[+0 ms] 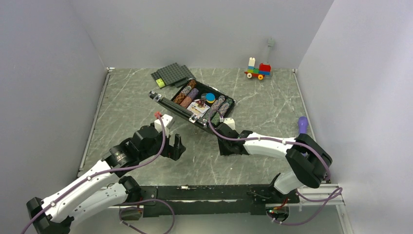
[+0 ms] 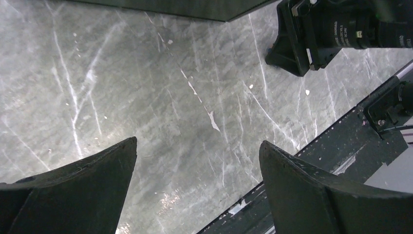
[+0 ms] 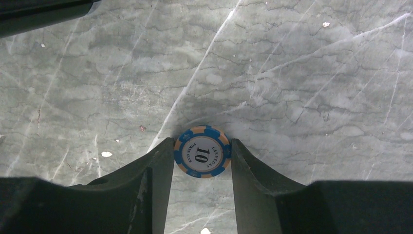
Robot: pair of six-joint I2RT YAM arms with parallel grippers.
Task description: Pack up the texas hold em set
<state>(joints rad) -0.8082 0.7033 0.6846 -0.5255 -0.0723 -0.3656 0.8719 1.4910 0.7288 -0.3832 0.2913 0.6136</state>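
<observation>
Lying open on the tabletop (image 1: 136, 102), one case (image 1: 171, 105) held two groups of chip rows (image 1: 186, 95), with one card pile (image 1: 198, 107) and one blue disc (image 1: 210, 97) between them. Just in front of the case, the right gripper (image 3: 201, 142) was clamped on one blue chip (image 3: 202, 155); the left gripper (image 2: 197, 144), front-left of it, gaped apart.

A brick toy car (image 1: 257, 71) stands well apart from grey studded baseplates (image 1: 173, 74).
</observation>
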